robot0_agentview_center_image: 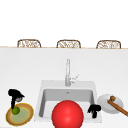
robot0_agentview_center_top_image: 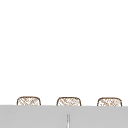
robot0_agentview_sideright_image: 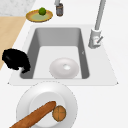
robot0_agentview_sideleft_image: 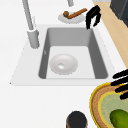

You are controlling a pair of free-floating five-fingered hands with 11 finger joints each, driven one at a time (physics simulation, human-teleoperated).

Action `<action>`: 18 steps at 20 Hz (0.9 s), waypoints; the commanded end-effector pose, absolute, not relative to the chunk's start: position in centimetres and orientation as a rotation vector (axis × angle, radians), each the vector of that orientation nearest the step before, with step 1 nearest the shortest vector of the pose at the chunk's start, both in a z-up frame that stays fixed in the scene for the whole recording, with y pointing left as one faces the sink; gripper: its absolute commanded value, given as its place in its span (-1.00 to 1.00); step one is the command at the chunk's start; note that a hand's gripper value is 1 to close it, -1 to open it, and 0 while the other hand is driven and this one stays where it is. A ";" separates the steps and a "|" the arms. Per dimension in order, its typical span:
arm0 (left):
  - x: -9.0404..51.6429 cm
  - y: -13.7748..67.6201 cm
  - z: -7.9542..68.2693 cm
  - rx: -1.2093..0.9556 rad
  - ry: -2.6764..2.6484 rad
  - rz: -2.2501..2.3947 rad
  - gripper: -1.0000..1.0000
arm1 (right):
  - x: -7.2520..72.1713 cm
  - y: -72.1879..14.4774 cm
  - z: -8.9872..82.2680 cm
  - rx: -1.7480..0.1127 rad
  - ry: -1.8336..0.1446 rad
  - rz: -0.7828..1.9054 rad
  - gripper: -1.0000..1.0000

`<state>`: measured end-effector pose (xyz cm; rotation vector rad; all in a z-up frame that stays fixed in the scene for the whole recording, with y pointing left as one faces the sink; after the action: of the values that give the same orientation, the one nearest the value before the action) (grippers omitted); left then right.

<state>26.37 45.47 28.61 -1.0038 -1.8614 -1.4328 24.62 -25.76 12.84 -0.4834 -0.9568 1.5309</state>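
A: Where's the left hand (robot0_agentview_center_image: pixel 15 95)?
B: Above the lime (robot0_agentview_center_image: pixel 16 110) on the yellow plate (robot0_agentview_center_image: pixel 27 116), fingers reaching down, not touching it.
A: And the right hand (robot0_agentview_center_image: pixel 94 109)?
B: At the sink's (robot0_agentview_center_image: pixel 42 100) four o'clock corner, curled, empty.

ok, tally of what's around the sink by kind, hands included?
Hands: 2, left hand over the lime, right hand at the sink's front right corner
Plates: 2, yellow-rimmed plate, white plate
Food: 3, lime, baguette, brown roll
Bowl in the basin: 1, white bowl
Shaker: 1, dark-topped shaker behind the yellow plate
Total: 9
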 end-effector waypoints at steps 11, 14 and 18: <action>23.1 46.8 27.0 -1.007 -1.872 -1.428 -1.00 | 24.6 -25.8 12.8 -0.483 -0.957 1.531 0.00; 23.0 46.8 24.8 -1.004 -1.897 -1.423 -1.00 | 24.6 -25.8 12.8 -0.483 -0.957 1.531 0.00; 22.3 46.7 22.4 -0.968 -1.936 -1.481 -1.00 | 24.6 -25.8 12.8 -0.483 -0.957 1.531 0.00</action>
<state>22.91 46.73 24.07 -0.9949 -1.8816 -1.4370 24.62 -25.76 12.84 -0.4834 -0.9568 1.5309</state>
